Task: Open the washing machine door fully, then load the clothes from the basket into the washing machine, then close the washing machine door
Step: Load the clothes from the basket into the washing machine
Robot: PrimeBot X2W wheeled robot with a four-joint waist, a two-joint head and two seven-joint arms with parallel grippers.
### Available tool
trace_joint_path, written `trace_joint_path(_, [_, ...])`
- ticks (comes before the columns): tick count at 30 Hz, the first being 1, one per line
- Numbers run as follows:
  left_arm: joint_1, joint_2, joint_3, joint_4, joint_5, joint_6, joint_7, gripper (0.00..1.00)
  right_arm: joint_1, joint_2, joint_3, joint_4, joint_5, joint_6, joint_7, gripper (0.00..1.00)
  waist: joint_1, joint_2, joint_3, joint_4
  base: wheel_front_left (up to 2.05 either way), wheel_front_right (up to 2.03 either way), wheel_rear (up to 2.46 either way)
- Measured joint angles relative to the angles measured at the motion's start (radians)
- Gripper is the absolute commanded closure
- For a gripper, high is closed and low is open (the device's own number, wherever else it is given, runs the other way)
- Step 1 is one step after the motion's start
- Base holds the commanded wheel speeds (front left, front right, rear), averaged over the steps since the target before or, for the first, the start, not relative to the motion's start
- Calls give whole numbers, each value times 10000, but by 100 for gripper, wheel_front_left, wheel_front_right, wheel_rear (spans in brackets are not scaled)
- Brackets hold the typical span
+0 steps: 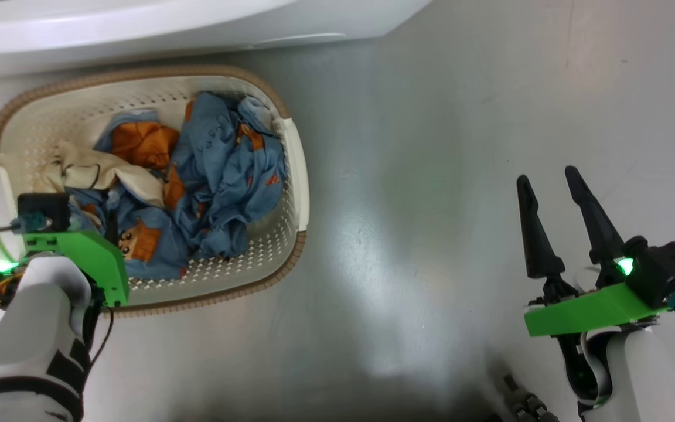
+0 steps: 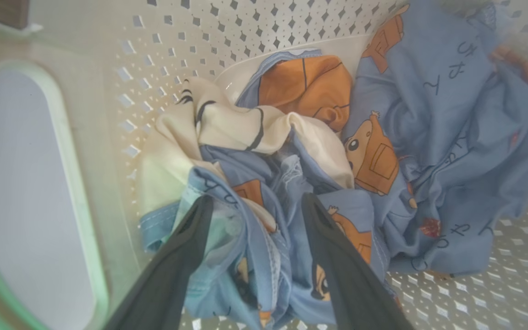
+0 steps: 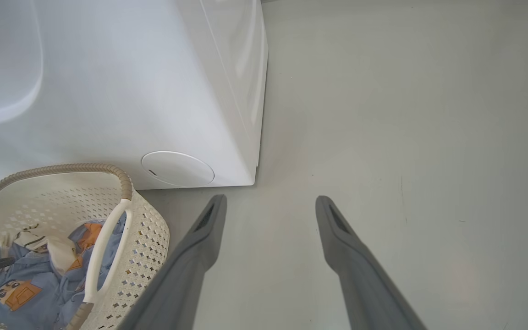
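Note:
The cream basket with a brown rim stands on the floor against the white washing machine. Light-blue clothes with orange figures and a cream piece lie heaped inside it. My left gripper reaches down into the basket, open, its two fingers on either side of a fold of the clothes. In the head view my left gripper is mostly hidden under its green mount. My right gripper hangs open over bare floor, well to the right of the basket. The washing machine door is out of view.
The right wrist view shows the washing machine front with its round service cap, its lower corner close to my right gripper. The basket and clothes lie at that view's lower left. Grey floor stretches to the right.

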Motion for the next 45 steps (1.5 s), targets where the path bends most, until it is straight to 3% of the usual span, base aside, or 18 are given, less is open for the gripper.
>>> trace_joint_path(6, [-594,157,-151,731,132,430,560,0,-310,0,184,2,334,0,0,0,0,0,291,-216,0,0,0])
trace_joint_path(20, [-1471,389,-832,1455,683,884,1432,0,-376,0,500,17,654,0,0,0,0,0,719,-719,0,0,0])
trace_joint_path(21, [-1481,426,-844,1482,681,928,1498,29,-407,0,523,15,654,0,0,0,0,0,765,-754,0,0,0])
trace_joint_path(23, [-1484,487,-882,1574,681,980,1676,100,-494,2,550,17,669,0,0,0,0,0,846,-832,0,0,0])
trace_joint_path(29, [-1482,537,-897,1664,642,963,1847,100,-536,2,550,52,982,0,0,0,0,0,912,-1054,0,0,0])
trace_joint_path(36, [-1419,422,-844,1672,384,800,1026,100,-535,2,345,96,999,0,0,0,0,0,481,-1015,0,0,0])
trace_joint_path(45, [-885,-238,-825,1638,-44,328,-326,100,-508,2,128,288,667,0,-2,0,0,0,-471,-659,0,0,0])
